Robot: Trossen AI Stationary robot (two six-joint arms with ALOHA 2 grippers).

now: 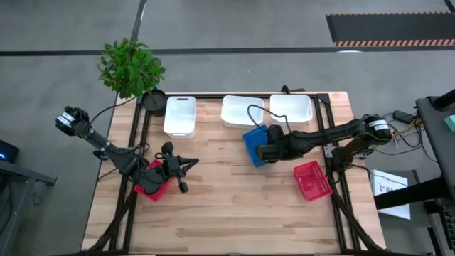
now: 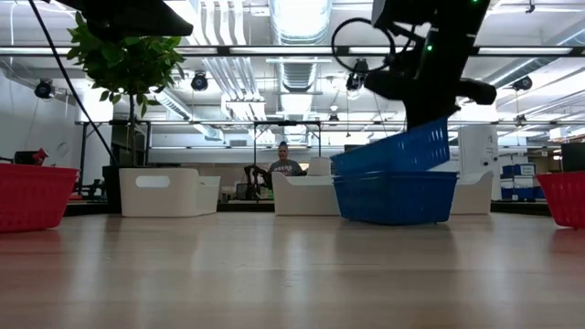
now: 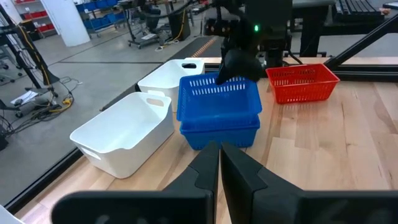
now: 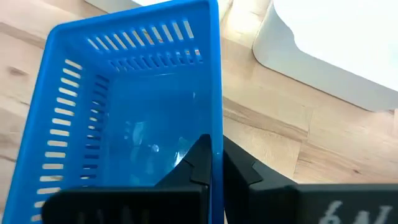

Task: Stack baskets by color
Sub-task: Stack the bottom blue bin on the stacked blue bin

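High view, frame centre: the right gripper (image 1: pixel 264 152) pinches a tilted blue basket (image 1: pixel 254 140) seemingly atop another blue one; left gripper (image 1: pixel 186 165) pressed together.

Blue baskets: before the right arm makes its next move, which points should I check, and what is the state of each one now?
1. Right gripper shut on the rim of the top blue basket: ok.
2. Top blue basket sitting level in the lower blue basket: not ok, it is tilted in the low view.
3. Top basket fully seated in the lower one: not ok.
4. White baskets apart from the blue stack: ok.
5. Left gripper far from the blue stack, over the red basket: ok.
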